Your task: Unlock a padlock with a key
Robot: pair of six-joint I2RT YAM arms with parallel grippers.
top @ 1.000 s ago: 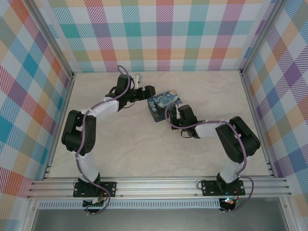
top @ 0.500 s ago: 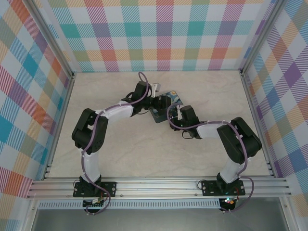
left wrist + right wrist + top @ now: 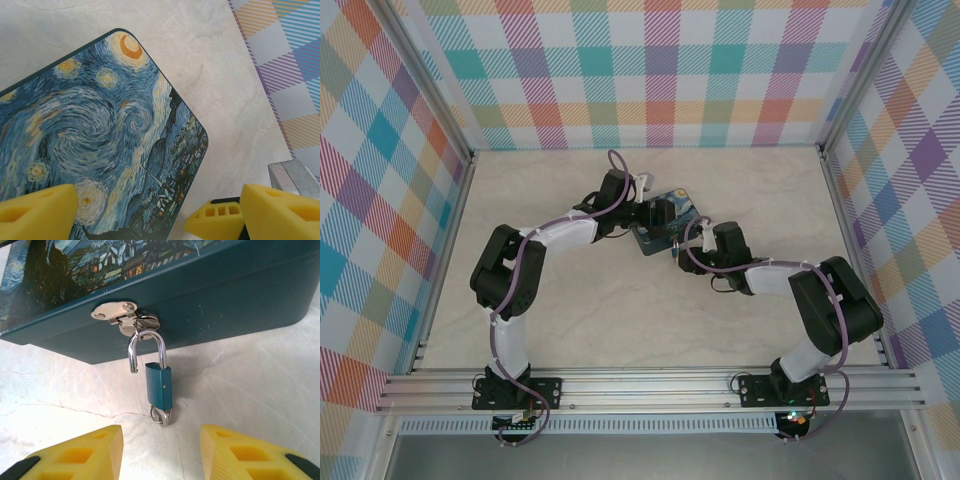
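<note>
The blue padlock [image 3: 159, 385] hangs from the hasp [image 3: 116, 311] on the front wall of the starry-night tin [image 3: 210, 285]. Its silvery shackle [image 3: 147, 347] stands open, with the left end free. A small silvery ring [image 3: 161, 416] hangs under the lock body; the key itself is hidden. My right gripper [image 3: 160, 452] is open just in front of the padlock, apart from it, with a yellow finger on either side. My left gripper [image 3: 150, 220] is open over the tin's lid [image 3: 100, 130], one finger above the lid and the other past its right edge.
In the top view both grippers meet at the tin [image 3: 678, 199] in the middle of the marble table [image 3: 620, 320]: the left gripper [image 3: 658, 213] over it, the right gripper [image 3: 687, 242] at its near right side. Checked walls [image 3: 660, 70] enclose the table.
The left arm swung right from beside the tin to over its lid. The right arm has drawn back a little to the right, away from the tin's front.
</note>
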